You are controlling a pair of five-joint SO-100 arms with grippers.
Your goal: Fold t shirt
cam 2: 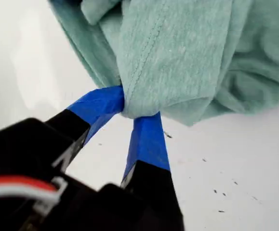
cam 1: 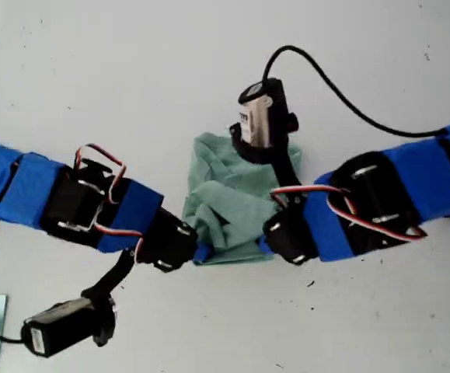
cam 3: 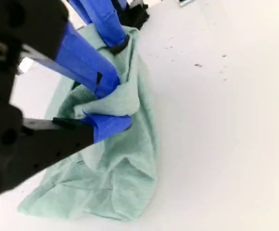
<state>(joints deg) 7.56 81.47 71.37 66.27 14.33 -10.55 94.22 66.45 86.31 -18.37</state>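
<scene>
Shirt [cam 1: 232,202] bunched mid-table [cam 1: 92,70], well clear of its edges. My first gripper [cam 2: 132,111] pinches a hem fold; my second gripper [cam 3: 114,103] is clamped on another bunch. Soft, light, limp cloth; grip edges and corners, expect sagging.

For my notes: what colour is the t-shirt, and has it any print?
The t shirt is plain pale sage green, unprinted; the first wrist view shows it best.

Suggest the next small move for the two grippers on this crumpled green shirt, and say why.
Probably draw my first gripper and my second gripper slowly apart, keeping them low. Both are shut on edges of the pale sage-green cotton t shirt, which lies bunched in a wrinkled heap on the white table; it likely needs spreading flat before any fold.
</scene>
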